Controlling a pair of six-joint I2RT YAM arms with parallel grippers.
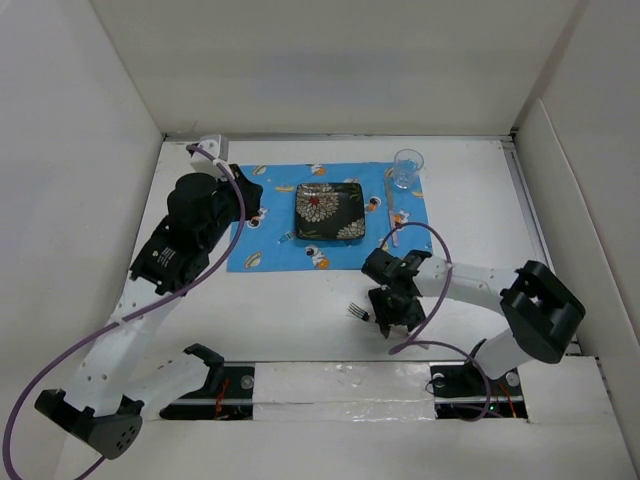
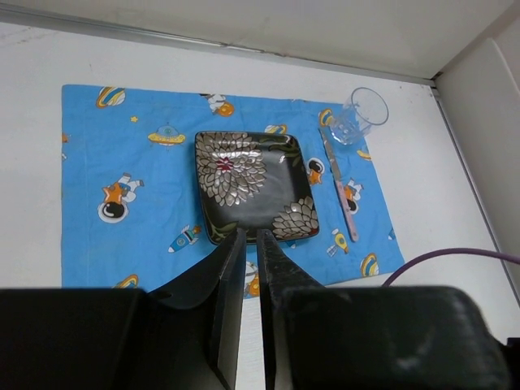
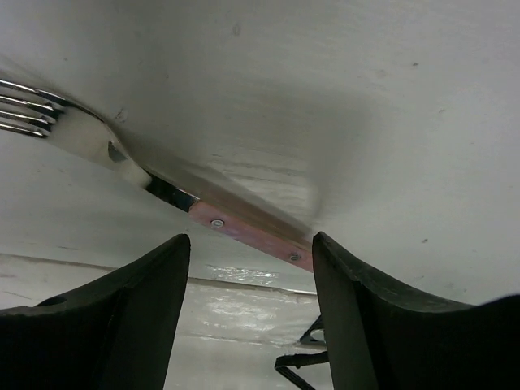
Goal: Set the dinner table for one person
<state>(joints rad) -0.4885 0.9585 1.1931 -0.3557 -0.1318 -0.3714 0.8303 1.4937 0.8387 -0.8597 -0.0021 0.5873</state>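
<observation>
The white dinner table [image 1: 290,315] carries a blue cartoon-print mat [image 1: 268,248]. On the mat are a black square floral plate [image 1: 330,212], a pink-handled knife [image 1: 391,215] and a clear glass [image 1: 407,168]. They also show in the left wrist view: mat [image 2: 122,162], plate [image 2: 253,185], knife [image 2: 340,187], glass [image 2: 361,114]. A pink-handled fork [image 1: 358,313] lies on the bare table in front of the mat. My right gripper [image 1: 392,320] is open, low over the fork's handle [image 3: 244,231], one finger on each side [image 3: 252,256]. My left gripper [image 1: 250,200] is shut and empty above the mat's left part.
White walls enclose the table on the left, back and right. A purple cable [image 1: 425,335] loops from the right arm over the table near the fork. The left arm's cable [image 1: 60,370] arcs along the left side. A taped strip [image 1: 340,385] runs along the near edge.
</observation>
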